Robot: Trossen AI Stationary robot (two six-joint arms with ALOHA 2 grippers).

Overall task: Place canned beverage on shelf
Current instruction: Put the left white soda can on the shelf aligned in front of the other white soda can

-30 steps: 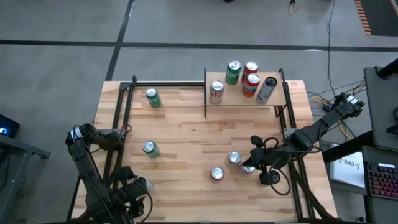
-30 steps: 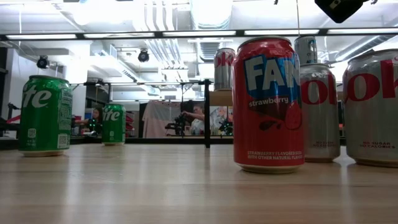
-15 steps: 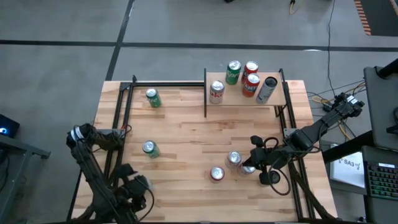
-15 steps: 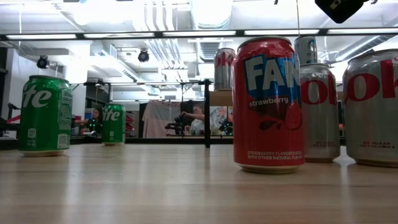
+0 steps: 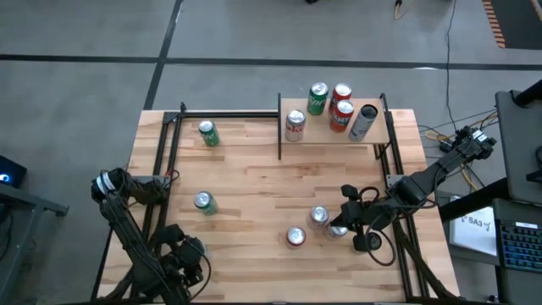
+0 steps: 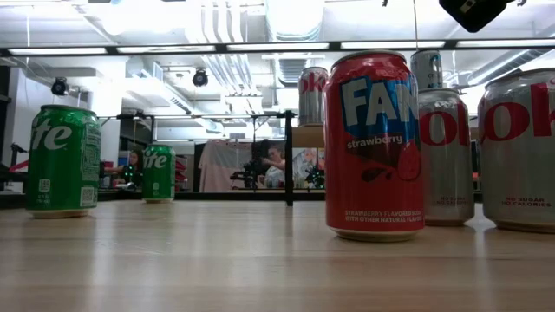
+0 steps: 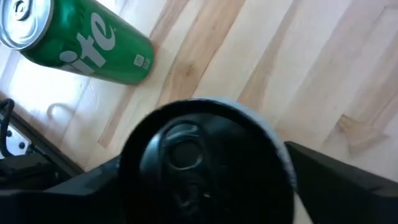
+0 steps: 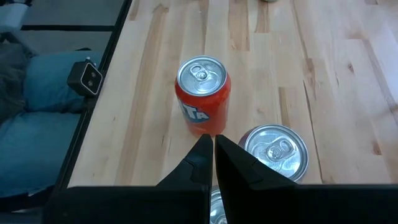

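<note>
The black-topped can (image 7: 205,163) stands at the tabletop's front left corner, well apart from the shelf (image 5: 319,135) at the back right, which already carries five cans. Over the last second the left tool (image 5: 184,255) has slid in over this can, which now sits right between its two sides; whether it is already gripped cannot be told. The pick looks about to begin, with the whole carry across to the shelf ahead. A green can (image 7: 87,43) stands nearby. The right tool (image 8: 212,143) waits closed and empty beside the front right cans.

Table (image 5: 254,182) holds cans; shelf (image 5: 326,135) holds five
</note>
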